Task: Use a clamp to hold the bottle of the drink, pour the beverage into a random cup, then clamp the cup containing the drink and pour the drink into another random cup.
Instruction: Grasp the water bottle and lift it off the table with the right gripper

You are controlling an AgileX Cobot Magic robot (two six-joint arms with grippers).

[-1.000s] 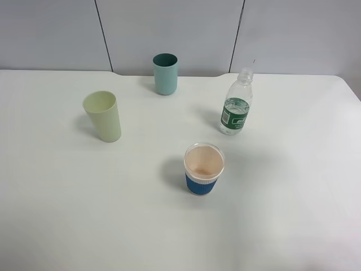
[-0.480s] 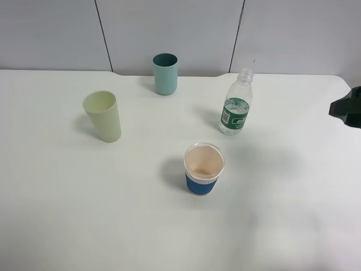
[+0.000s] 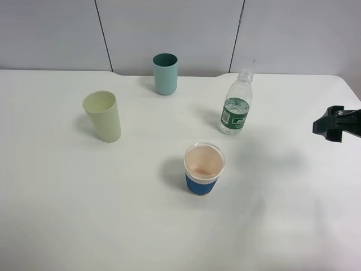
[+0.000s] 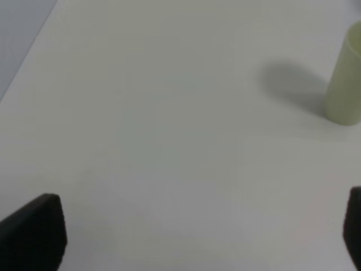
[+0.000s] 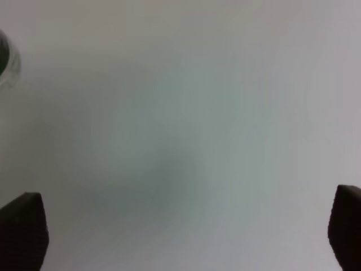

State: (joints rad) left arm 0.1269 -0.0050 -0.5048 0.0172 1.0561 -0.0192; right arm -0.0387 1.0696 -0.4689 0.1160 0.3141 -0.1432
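Note:
A clear drink bottle [image 3: 236, 103] with a green label and no cap stands upright at the right of the table's middle. Three cups stand around it: a pale green cup [image 3: 103, 116] at the left, a teal cup [image 3: 165, 74] at the back, and a paper cup with a blue sleeve [image 3: 203, 169] in front. My right gripper [image 3: 329, 127] enters from the right edge, well right of the bottle, open and empty [image 5: 183, 234]; the bottle's edge [image 5: 7, 65] shows in its view. My left gripper [image 4: 197, 237] is open and empty; the pale green cup [image 4: 347, 84] shows in its view.
The white table [image 3: 113, 214] ends at a grey panelled wall [image 3: 169, 28] behind the teal cup. The table's left edge [image 4: 28, 51] shows in the left wrist view.
My right gripper has come into the high view from the right edge and moved left and slightly down toward the bottle. Bottle and cups have not moved.

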